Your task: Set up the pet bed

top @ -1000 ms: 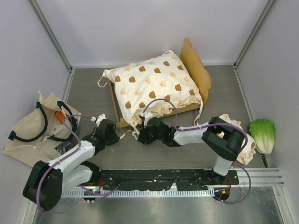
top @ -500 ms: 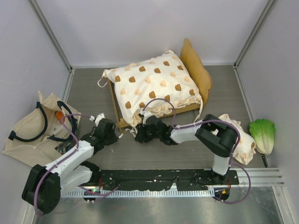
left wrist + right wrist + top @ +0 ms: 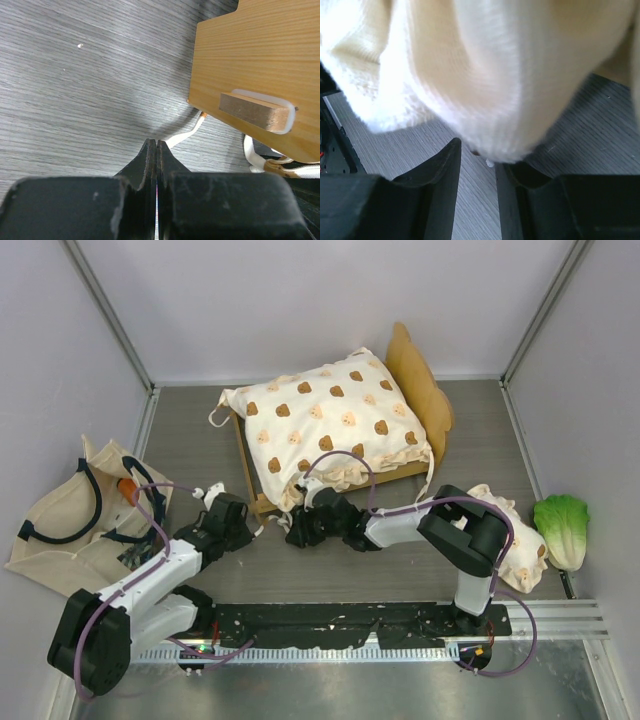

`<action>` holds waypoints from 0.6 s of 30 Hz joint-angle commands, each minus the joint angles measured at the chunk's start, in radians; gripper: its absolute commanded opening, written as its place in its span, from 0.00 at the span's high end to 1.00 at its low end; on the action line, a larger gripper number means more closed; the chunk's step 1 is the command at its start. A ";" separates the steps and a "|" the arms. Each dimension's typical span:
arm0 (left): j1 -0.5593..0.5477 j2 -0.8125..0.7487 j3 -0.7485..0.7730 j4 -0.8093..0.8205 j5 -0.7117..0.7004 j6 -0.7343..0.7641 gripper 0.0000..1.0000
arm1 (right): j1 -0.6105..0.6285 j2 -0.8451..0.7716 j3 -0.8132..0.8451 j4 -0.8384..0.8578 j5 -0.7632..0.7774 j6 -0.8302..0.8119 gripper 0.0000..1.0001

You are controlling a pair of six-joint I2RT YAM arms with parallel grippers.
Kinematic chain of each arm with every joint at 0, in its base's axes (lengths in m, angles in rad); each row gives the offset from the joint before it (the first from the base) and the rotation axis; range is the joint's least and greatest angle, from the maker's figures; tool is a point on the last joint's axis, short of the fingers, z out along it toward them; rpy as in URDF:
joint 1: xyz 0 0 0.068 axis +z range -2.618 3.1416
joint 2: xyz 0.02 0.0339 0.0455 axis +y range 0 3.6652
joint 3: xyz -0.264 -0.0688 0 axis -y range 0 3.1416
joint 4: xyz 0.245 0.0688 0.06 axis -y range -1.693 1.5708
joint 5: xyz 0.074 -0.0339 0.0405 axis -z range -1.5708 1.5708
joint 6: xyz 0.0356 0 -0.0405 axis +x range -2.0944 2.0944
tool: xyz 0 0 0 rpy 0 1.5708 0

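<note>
While left jaws sit clenched, right jaws parted under pet bed [image 3: 420, 380] cushion [image 3: 485, 75].

No legible text, label, brand, number or sign in the top, left wrist or right wrist views. The clearest printed marking is on the cream fabric cushion [image 3: 330, 425] at 12 o'clock of the top view. It carries rows of small brown and tan bear-head motifs: pictures, no lettering.

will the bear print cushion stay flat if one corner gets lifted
Probably not: the cushion looks soft, its edge sagging over the bed frame. Puffy, so likely light. Its tie string lies limp and would probably trail.
</note>
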 commanded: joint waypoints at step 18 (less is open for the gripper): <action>0.003 -0.005 0.037 -0.005 -0.017 0.029 1.00 | -0.004 -0.031 0.018 -0.246 -0.036 -0.276 0.63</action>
